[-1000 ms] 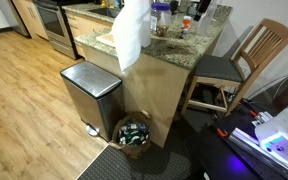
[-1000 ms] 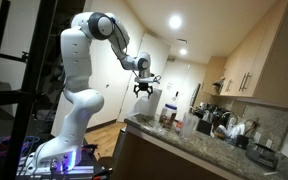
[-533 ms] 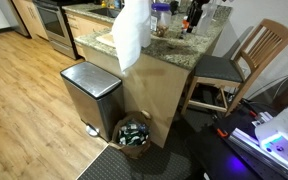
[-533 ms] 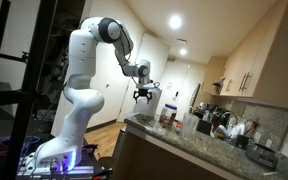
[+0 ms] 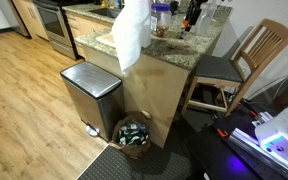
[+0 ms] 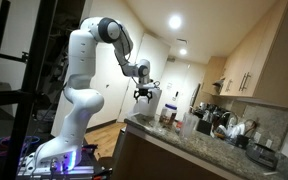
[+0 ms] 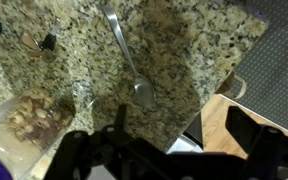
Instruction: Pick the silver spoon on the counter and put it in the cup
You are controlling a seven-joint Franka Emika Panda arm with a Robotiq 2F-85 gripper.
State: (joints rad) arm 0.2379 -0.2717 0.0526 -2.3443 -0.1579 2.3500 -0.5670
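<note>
Counter point(image 7: 194, 50) top: speckled brown-grey granite with black and cream flecks. Its sides are plain light tan. Spoon point(image 7: 130, 62): plain silver. My gripper point(image 7: 179, 135) reads flat black in the wrist view; arm point(image 6: 82, 70) is white. Bin point(image 5: 89, 92): brushed steel with a matching lid. Floor point(image 5: 24, 95): warm orange-brown wood planks. Chair point(image 5: 252, 52): light wood with a dark seat. Container point(image 7: 24, 115) contents look mottled brown, possibly; too blurred to be sure.

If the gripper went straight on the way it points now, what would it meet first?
Most likely the granite counter, at or just beside the bowl end of the silver spoon. The gripper points down at it, and the wrist view shows nothing between, though depth is unclear.
</note>
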